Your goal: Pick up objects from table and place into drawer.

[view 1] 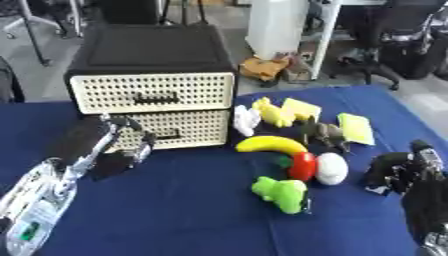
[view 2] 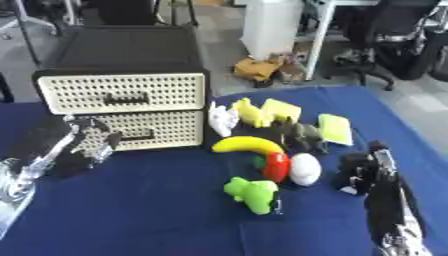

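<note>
A black cabinet with two cream perforated drawers stands at the back left; both drawers look closed. My left hand hovers just in front of the lower drawer, fingers curled near its handle, holding nothing I can see. To the right lies a cluster of toys: a banana, a red fruit, a white egg shape, a green toy animal, yellow pieces, a white figure, a dark animal and a pale yellow block. My right hand hovers right of them, fingers curled.
A blue cloth covers the table. Behind the table are a white pillar, cardboard boxes on the floor and office chairs. Bare cloth lies between my two hands in the foreground.
</note>
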